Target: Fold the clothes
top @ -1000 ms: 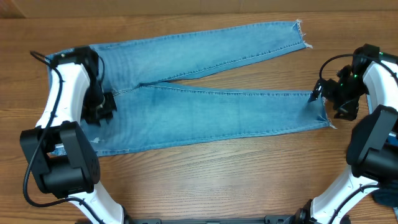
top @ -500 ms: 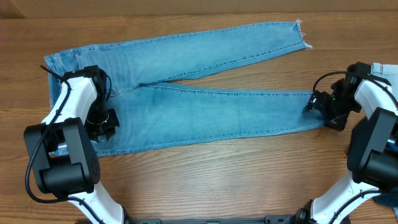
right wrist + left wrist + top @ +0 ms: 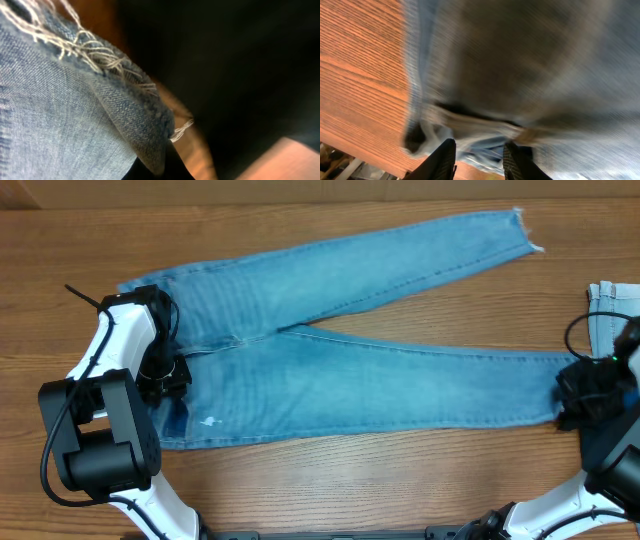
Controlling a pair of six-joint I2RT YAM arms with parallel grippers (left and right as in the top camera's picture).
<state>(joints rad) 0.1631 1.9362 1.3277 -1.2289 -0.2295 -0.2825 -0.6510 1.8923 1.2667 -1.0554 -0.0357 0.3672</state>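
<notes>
A pair of light blue jeans [image 3: 350, 370] lies flat on the wooden table [image 3: 400, 480], waist to the left and legs spread to the right. My left gripper [image 3: 165, 375] sits over the waist end. In the left wrist view its fingers [image 3: 445, 155] stand apart, and the blurred waistband [image 3: 470, 125] lies at their tips. My right gripper [image 3: 575, 395] is shut on the frayed hem of the near leg. The right wrist view shows that hem corner [image 3: 140, 125] pinched down into the dark jaws. The far leg's hem [image 3: 520, 230] lies free.
Another folded piece of pale denim [image 3: 612, 300] lies at the right edge of the table. The bases of both arms stand along the near edge, left [image 3: 100, 450] and right [image 3: 620, 470].
My right gripper has shut on the near leg's hem and moved right, dragging the whole pair of jeans that way. The left gripper came lower, and the waist slid towards it.
</notes>
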